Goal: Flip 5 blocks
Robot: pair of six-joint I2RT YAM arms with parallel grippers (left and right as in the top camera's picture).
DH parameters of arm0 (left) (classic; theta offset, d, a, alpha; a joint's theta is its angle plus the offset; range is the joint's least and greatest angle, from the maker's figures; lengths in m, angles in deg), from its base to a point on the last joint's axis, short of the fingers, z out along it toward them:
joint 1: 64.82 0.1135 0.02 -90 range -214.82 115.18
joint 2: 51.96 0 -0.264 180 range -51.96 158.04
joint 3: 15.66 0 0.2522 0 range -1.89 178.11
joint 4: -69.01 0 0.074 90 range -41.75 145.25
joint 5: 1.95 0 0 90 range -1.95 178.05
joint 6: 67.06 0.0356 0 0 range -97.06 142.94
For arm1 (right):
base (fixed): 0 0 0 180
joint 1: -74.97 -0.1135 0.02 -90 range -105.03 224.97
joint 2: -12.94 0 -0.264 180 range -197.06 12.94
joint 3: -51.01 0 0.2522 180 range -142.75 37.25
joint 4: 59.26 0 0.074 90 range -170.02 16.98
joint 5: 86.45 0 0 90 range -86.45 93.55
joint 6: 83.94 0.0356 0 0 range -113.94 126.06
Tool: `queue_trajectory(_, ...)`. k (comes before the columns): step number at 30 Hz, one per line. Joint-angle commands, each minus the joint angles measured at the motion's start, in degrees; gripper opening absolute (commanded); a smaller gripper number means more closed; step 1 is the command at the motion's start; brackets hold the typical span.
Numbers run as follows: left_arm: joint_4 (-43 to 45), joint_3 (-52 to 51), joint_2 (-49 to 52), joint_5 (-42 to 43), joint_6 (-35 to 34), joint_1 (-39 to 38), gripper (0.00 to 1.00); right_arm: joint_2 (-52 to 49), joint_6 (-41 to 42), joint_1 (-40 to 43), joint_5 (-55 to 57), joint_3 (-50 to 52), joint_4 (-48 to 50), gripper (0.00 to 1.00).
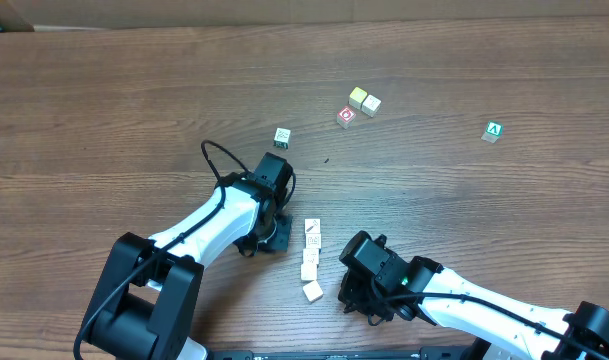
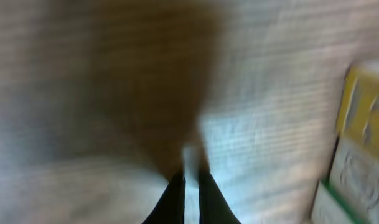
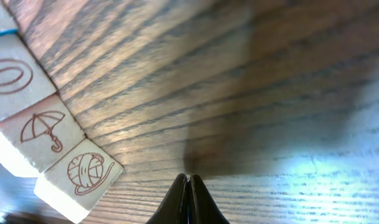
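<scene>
Nearest lens, showed left gripper [image 2: 190,186] and right gripper [image 3: 188,186] empty, jaws pressed together, flanking blocks [image 1: 311,243]; judged light, hard, slick, best pinched across opposite side faces.

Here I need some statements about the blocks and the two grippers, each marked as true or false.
The right gripper is shut and empty. True.
The green "A" cube touches the red-marked cube. False: they lie far apart.
A row of blocks lies between the two grippers. True.
The left gripper holds a block. False: it is shut on nothing.
The right wrist view shows an umbrella block. True.
</scene>
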Motion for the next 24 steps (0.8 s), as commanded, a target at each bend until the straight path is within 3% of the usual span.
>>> queue_trajectory(1, -2.9, -1.3, -2.7, 4.3, -3.3, 0.3, 0.04, 0.8, -6.6, 0.2, 0.7, -0.4, 0.3, 0.04)
queue_trajectory(12, -15.0, -2.9, -19.0, 10.0, -5.7, -1.9, 0.04, 0.8, -13.7, 0.2, -2.5, -0.4, 2.0, 0.04)
queue_trajectory(17, -13.2, -8.3, -22.9, 11.5, -9.8, -5.5, 0.04, 0.8, -17.4, 0.2, -5.4, -0.4, 4.1, 0.04)
queue_trajectory(24, -9.9, -13.7, -23.9, 12.7, -13.6, -9.9, 0.05, -1.3, -10.5, 0.2, -4.7, -0.4, 5.9, 0.04)
